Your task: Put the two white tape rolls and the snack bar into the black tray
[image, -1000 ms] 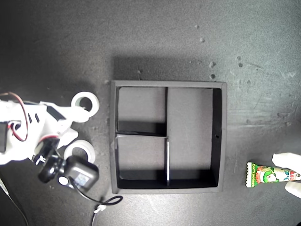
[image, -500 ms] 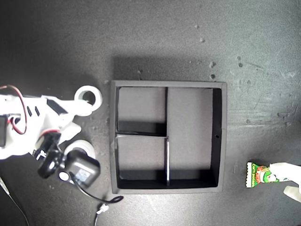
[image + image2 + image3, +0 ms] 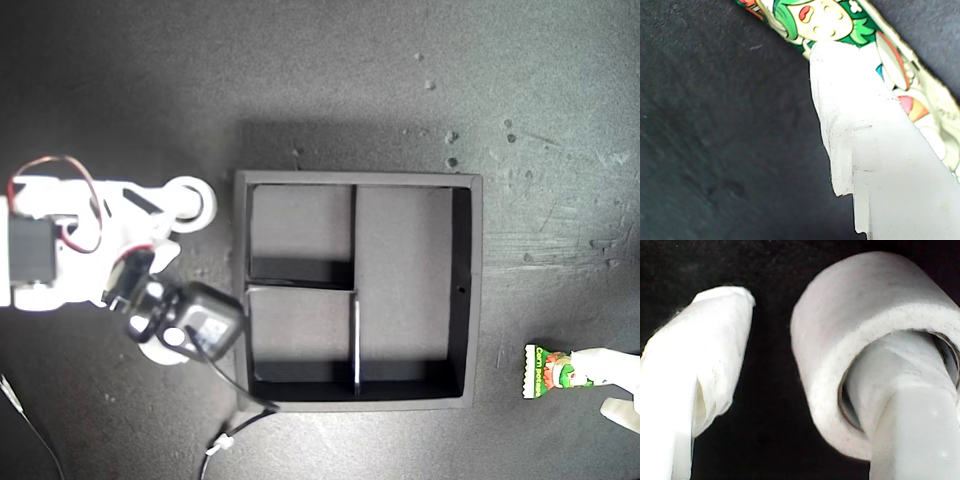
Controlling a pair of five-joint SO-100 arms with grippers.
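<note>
Your first gripper (image 3: 612, 385) pinches the snack bar (image 3: 553, 371) at the exterior view's right edge; no lettering legible. Your second gripper (image 3: 805, 370), jaws parted, hooks one tape roll (image 3: 195, 202) beside the black tray (image 3: 467, 290).

Inspector: Exterior view?

Assessor: Overhead, facing straight down on the black tray (image 3: 358, 290), far enough to take in both arms at its side edges.

Inspector: First wrist view?

Assessor: Rides my first gripper (image 3: 622, 385), very close, looking along a finger (image 3: 875, 165) lying against the snack bar (image 3: 850, 30). The exterior view shares that bar.

Inspector: Second wrist view?

Assessor: Rides my second gripper (image 3: 805, 390), very close: one finger inside a tape roll (image 3: 865, 305), the other outside it. The exterior view shares that roll.
</note>
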